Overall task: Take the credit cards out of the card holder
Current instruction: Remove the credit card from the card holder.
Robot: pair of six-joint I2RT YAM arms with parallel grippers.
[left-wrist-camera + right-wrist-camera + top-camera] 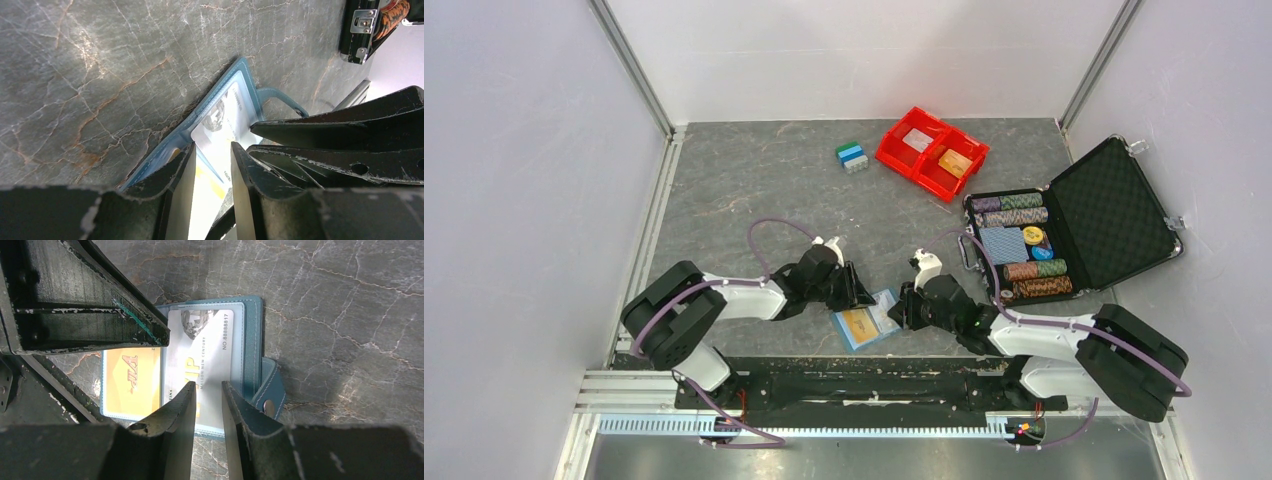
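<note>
The light-blue card holder lies spread open on the table between my two grippers. In the right wrist view the holder shows the orange card in its left panel and the whitish-grey card in its right panel. My left gripper sits at the holder's back edge, jaws slightly apart, with one finger tip at the whitish card's inner edge. In the left wrist view the left gripper straddles the whitish card. My right gripper hovers over the whitish card, open and empty, as the right wrist view shows.
A red two-compartment bin with cards stands at the back. A small blue, green and white block lies to its left. An open black case with poker chips and a card deck stands at the right. The holder's snap tab sticks out.
</note>
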